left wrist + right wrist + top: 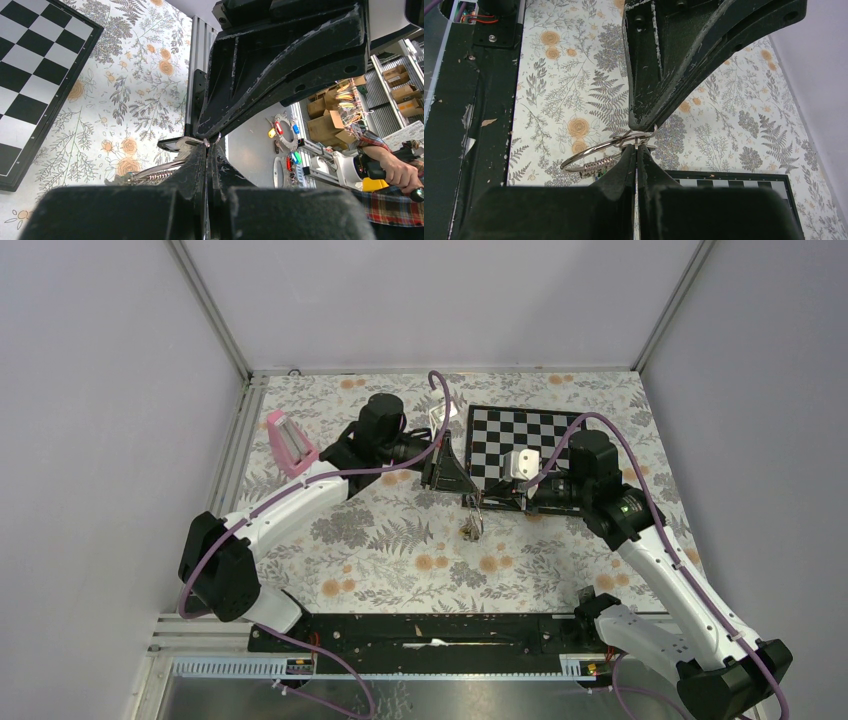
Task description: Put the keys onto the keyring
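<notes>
Both grippers meet tip to tip above the floral cloth, just left of the chessboard. My left gripper is shut on the key with the black plastic head, whose silver blade runs into the jaws. My right gripper is shut on a thin wire loop of the keyring, whose large ring and coiled spring section hang to the left of the fingers. The ring's tags dangle below the grippers. The plain silver key cannot be made out.
A black-and-white chessboard lies at the back right. A pink object stands at the back left. A small white part is mounted on the left gripper.
</notes>
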Available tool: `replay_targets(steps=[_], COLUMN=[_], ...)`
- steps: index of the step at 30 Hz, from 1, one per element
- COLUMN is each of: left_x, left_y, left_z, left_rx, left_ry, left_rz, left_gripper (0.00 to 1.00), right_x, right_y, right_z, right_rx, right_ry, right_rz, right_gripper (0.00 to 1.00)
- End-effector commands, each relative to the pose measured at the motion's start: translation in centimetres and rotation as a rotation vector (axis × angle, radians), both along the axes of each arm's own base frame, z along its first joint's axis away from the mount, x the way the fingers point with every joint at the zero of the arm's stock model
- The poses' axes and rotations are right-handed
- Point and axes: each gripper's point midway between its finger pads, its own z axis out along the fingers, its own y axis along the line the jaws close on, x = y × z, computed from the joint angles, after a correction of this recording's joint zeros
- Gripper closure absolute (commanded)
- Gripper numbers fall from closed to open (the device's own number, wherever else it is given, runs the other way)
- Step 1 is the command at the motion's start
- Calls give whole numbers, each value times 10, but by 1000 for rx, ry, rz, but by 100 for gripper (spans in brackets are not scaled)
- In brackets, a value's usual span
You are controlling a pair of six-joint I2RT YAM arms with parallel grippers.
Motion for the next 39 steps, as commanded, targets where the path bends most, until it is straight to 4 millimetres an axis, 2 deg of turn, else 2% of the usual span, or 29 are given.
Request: replay_targets(steps=[1, 20, 30, 39], left_x=[-6, -19, -28, -32], left_y=[-8, -7, -2, 4], left_z=[23, 19, 25, 38], left_rx=[-69, -77, -111, -149], left_ry=[-85, -93, -105, -84], left_rz=[-51, -115, -158, -177], left_gripper=[100, 100, 100, 100], right_x=[1, 10, 11, 7], right_y=[6, 3, -3, -9], right_z=[12, 10, -1, 2], right_rx=[35, 21, -21, -36], right_ry=[-38, -61, -114, -150], right_rz=[21, -28, -32, -32], right_gripper=[100, 100, 100, 100])
